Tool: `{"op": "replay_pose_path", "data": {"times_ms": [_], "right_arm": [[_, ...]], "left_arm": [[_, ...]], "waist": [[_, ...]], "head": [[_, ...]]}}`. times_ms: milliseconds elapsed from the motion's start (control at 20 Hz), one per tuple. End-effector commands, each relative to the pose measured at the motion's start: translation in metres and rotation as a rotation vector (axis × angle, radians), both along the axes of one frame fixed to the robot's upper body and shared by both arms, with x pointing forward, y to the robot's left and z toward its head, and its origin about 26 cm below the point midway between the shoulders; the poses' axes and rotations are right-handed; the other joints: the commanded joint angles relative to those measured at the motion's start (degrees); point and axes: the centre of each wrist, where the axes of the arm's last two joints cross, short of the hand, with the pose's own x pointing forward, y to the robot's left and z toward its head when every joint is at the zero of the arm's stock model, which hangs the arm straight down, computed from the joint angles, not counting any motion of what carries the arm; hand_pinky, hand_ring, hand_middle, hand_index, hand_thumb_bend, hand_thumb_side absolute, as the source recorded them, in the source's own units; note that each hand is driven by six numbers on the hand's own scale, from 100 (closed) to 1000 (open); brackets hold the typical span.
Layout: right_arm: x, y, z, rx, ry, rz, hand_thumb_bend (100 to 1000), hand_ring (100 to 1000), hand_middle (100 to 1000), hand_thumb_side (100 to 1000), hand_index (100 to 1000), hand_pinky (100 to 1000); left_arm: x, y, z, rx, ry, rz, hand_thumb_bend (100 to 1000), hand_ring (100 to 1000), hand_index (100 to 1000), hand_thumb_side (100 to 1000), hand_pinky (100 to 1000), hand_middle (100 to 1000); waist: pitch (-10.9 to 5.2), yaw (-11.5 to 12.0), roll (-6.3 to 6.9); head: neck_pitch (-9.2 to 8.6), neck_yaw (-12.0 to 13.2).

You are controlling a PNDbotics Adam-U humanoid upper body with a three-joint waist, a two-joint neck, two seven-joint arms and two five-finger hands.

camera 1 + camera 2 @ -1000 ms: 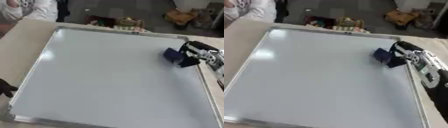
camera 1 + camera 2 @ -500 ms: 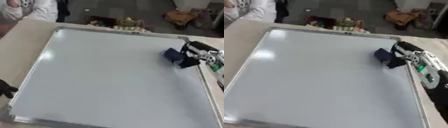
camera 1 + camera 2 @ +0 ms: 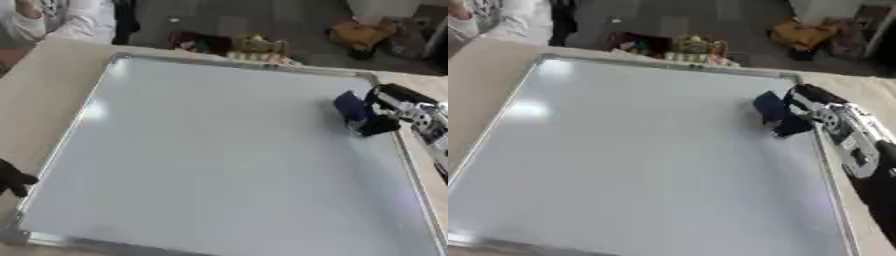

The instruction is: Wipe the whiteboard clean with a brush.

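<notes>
Resting at the near left edge of the whiteboard [image 3: 219, 155], the left hand [image 3: 12, 178] shows only as a dark shape, so whether its fingers are open or closed I cannot tell; it seems placed to stay clear of the wiping. Farther off, near the far right corner, the right hand [image 3: 820, 107] curls its fingers round the dark blue brush [image 3: 776, 114], held tilted just above the board, probably to sweep across a surface that looks clean.
</notes>
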Motion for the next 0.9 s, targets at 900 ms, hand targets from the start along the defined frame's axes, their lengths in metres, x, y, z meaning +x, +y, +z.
{"op": "replay_pose_path", "data": {"times_ms": [900], "right_arm": [[-0.004, -0.017, 0.028, -0.107, -0.059, -0.052, 100, 790, 229, 290, 271, 727]], "left_arm": [[-0.001, 0.000, 0.005, 0.024, -0.011, -0.008, 100, 360, 470, 925, 572, 427]], "waist": [[-1.32, -0.30, -0.20]], "head": [[0.58, -0.35]]}}
